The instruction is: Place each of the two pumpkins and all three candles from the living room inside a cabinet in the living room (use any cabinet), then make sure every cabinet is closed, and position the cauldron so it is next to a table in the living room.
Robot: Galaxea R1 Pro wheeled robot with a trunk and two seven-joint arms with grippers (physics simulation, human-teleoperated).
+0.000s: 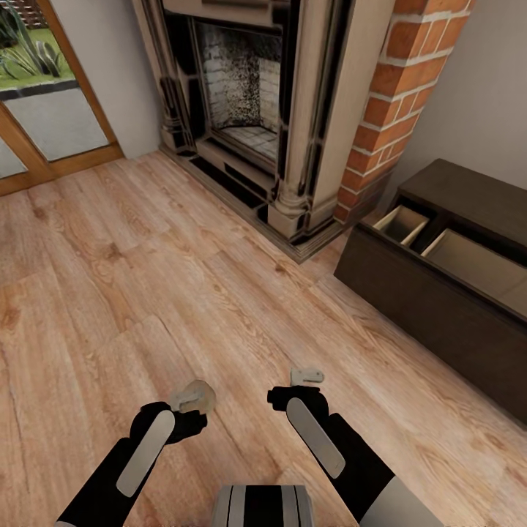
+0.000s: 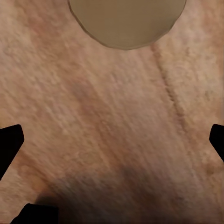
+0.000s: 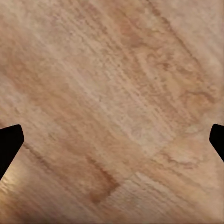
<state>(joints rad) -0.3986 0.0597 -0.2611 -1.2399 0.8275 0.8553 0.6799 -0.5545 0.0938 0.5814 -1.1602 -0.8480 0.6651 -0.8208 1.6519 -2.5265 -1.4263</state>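
Hovering over the wood floor (image 1: 146, 278) with both grippers' fingers spread wide, left gripper (image 2: 112, 140) near 1 candle (image 2: 127, 21); cabinet (image 1: 446, 293) drawers gaping beside the fireplace (image 1: 241, 95).

Both arms are tucked in low in front of the trunk, forearms angled up and slightly inward, black sleeves with a pale grey panel along each one. The left gripper (image 1: 192, 399) sits a bit lower than the right gripper (image 1: 306, 378), the two fairly near each other. In the wrist views each one's dark fingertips (image 2: 9, 142) only poke in at the far edges (image 3: 10, 142), so the jaws are spread wide, nothing between them on either side.
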